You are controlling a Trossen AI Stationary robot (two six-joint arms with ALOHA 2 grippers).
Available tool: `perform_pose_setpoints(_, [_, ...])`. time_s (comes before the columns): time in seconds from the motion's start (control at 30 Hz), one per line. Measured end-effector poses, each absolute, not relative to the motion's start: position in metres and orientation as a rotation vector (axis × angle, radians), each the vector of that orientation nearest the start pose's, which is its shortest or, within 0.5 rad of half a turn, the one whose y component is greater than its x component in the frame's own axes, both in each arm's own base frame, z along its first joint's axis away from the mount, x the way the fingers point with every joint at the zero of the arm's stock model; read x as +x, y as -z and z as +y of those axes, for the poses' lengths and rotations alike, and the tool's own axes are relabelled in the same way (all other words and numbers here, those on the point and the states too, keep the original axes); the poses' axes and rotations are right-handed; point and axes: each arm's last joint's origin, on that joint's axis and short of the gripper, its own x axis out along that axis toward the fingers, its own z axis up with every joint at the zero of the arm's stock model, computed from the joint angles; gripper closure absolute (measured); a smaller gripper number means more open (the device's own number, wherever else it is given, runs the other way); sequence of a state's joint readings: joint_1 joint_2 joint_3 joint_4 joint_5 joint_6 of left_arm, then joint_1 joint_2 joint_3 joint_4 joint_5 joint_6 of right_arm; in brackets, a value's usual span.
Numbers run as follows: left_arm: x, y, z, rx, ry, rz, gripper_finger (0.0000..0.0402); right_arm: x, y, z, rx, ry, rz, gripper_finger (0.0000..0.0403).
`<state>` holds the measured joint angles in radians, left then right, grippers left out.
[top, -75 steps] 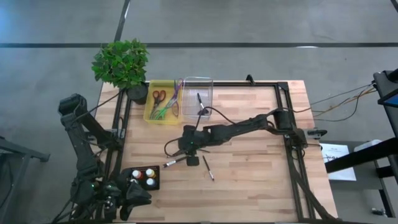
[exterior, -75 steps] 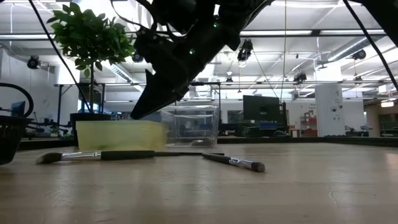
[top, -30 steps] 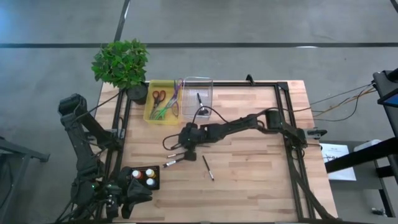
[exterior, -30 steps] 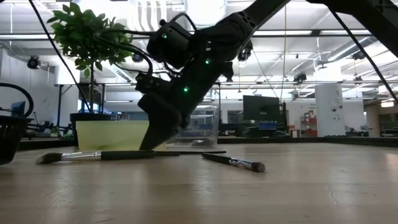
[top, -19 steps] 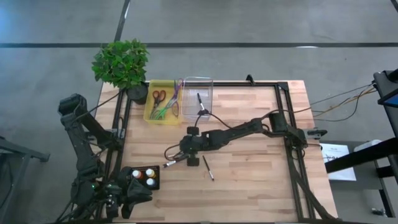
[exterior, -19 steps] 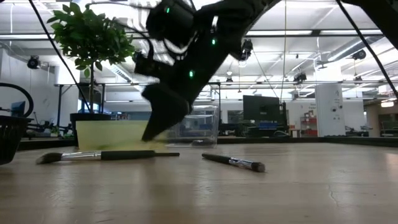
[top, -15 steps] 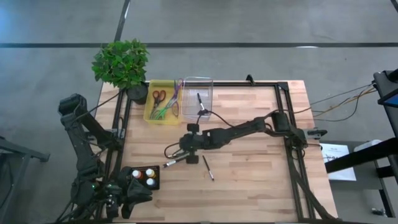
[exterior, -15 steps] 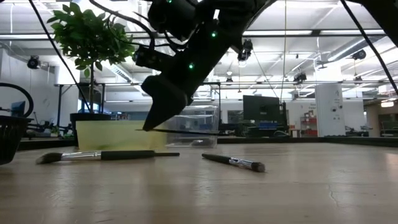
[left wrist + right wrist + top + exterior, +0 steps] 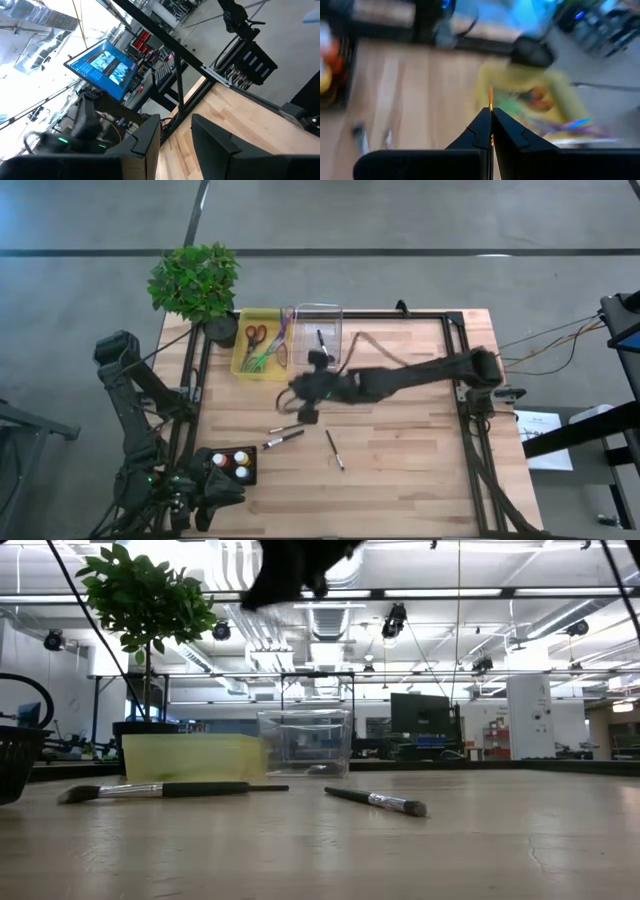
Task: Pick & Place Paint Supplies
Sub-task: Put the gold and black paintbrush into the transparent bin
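the right gripper (image 9: 303,408) sits a little left of centre in the high view, clenched on a thin paintbrush (image 9: 490,100) whose orange tip pokes out between the closed fingers in the right wrist view. in the low view the arm is up at the top edge, well clear of the table. the step in hand looks like carrying this brush to the clear plastic box (image 9: 318,328) near the upper middle of the high view, where one dark brush (image 9: 322,343) already lies. to do it well, keep the grip firm, stay high enough to pass over the box wall, line the brush along the box and let go only once it is inside the rim.

three more brushes wait on the table: a long one with a pale head (image 9: 160,790) at the lower left of the low view, another close beside it, and a short one (image 9: 375,801) just right of centre. the paint bottles (image 9: 234,464) sit in a black holder at the lower left of the high view, close to the parked left gripper (image 9: 175,145), whose fingers stand slightly apart holding nothing.

the yellow tray (image 9: 246,365) with scissors (image 9: 254,335) sits touching the box on its left, so a drift leftward would drop the brush in the wrong bin. the potted plant (image 9: 195,283) stands further upper left, out of the path.
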<state>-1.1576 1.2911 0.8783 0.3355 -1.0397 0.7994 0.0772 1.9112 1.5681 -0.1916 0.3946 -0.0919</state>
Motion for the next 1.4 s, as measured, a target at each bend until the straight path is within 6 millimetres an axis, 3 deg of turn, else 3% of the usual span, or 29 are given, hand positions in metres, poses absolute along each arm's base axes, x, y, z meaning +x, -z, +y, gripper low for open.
perform_pose_setpoints(0.1, [0.134, -0.308, -0.244, 0.867, 0.126, -0.014, 0.0285, 0.43, -0.307, 0.001, -0.17, 0.345, 0.438, 0.0395])
perform_pose_setpoints(0.2, [0.134, -0.308, -0.244, 0.868, 0.126, -0.014, 0.0285, 0.427, -0.317, -0.027, -0.138, 0.404, 0.395, 0.0395])
perform_pose_setpoints(0.53, [0.135, -0.307, -0.244, 0.862, 0.126, -0.009, 0.0285, 0.42, -0.311, -0.131, 0.001, 0.477, 0.287, 0.0395])
perform_pose_setpoints(0.7, [0.135, -0.306, -0.244, 0.875, 0.12, 0.0, 0.0285, 0.406, -0.294, -0.166, 0.104, 0.515, 0.24, 0.0395])
perform_pose_setpoints(1.13, [0.135, -0.306, -0.244, 0.874, 0.118, 0.001, 0.0285, 0.376, -0.225, -0.181, 0.242, 0.547, 0.161, 0.0395])
perform_pose_setpoints(1.4, [0.135, -0.306, -0.244, 0.874, 0.118, 0.001, 0.0285, 0.366, -0.205, -0.178, 0.266, 0.554, 0.16, 0.0395])
